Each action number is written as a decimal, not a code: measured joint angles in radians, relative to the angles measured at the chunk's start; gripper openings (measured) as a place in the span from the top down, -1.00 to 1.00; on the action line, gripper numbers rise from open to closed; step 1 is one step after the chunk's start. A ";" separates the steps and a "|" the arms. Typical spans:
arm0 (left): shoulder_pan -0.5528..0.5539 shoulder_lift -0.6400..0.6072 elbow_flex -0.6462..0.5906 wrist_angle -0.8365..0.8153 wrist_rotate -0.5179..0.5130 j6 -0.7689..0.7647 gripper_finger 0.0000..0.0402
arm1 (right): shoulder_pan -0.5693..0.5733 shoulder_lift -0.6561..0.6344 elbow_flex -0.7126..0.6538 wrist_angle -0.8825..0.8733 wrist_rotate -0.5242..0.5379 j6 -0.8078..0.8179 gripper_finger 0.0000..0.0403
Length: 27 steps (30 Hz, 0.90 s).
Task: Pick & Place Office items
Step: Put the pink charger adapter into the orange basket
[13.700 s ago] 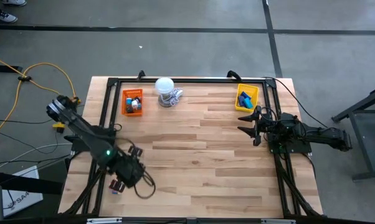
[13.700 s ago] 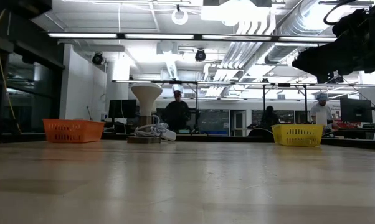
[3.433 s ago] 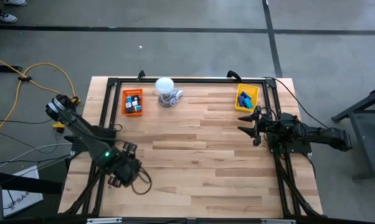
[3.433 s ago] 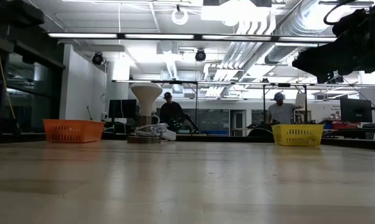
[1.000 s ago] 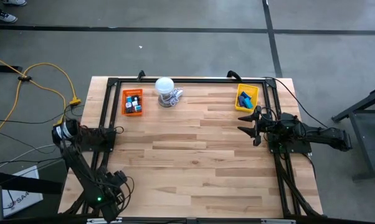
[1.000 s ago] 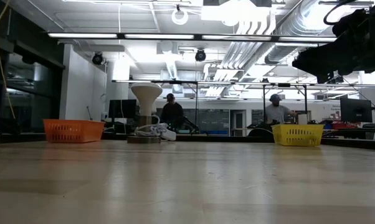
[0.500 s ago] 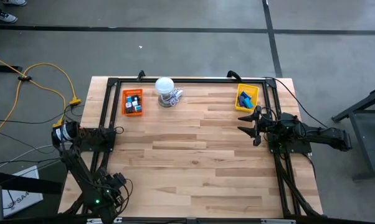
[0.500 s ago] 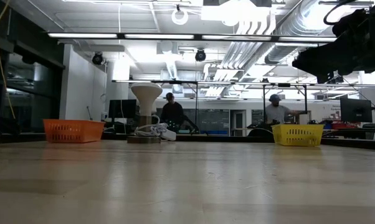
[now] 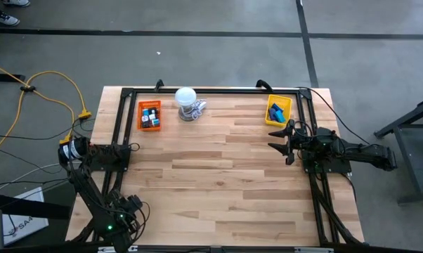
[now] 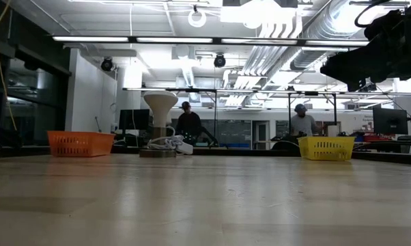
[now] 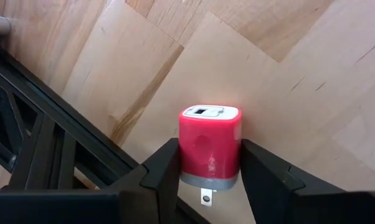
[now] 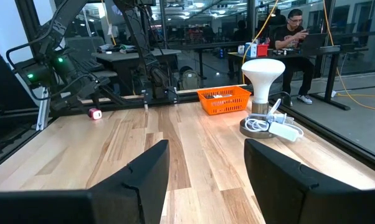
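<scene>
Left claw [image 11: 209, 180] has narrowed since a second ago, jaws now flanking the red plug [image 11: 209, 146], dead ahead between them; grip unconfirmed. Right claw [image 12: 206, 162] idles open, far off; left arm is nearer.

— Nearest piece? A red charger block [image 11: 209, 145], rounded, with a white end showing a slot and a grey end with a metal prong. Lies on the wood near the table's corner, between two dark fingers [image 11: 164, 168]; contact cannot be told. Also shows far off as a small red bit [image 12: 95, 113].

— And the rest? Heaped in two trays at the far edge: red, black and white bits [image 9: 150, 116] in the orange one, blue and teal blocks [image 9: 277, 111] in the yellow one.
</scene>
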 joint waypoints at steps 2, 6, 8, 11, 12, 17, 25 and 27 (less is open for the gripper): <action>0.000 0.000 0.000 0.000 0.000 0.000 0.31 | 0.000 0.000 0.000 0.000 0.000 0.000 0.03; 0.000 0.000 0.000 0.000 0.000 -0.001 0.31 | 0.000 0.000 0.000 0.000 0.000 0.000 0.03; 0.000 -0.001 0.000 0.000 0.006 -0.001 0.31 | 0.000 0.000 0.000 0.000 0.000 0.000 0.03; 0.000 -0.015 0.000 -0.003 0.009 0.000 0.32 | 0.000 0.000 0.000 0.000 0.000 0.000 0.03; 0.001 -0.026 0.000 -0.006 0.008 0.000 0.32 | 0.000 0.000 0.000 0.000 0.000 0.000 0.03; 0.026 -0.085 0.000 -0.026 -0.051 0.052 0.32 | 0.000 0.000 0.000 0.000 0.000 0.000 0.03; 0.153 -0.180 0.000 -0.228 -0.150 0.221 0.32 | 0.000 0.000 0.000 0.000 0.000 0.000 0.03; 0.200 -0.207 0.000 -0.282 -0.194 0.256 0.32 | 0.000 0.000 0.000 0.000 0.000 0.000 0.03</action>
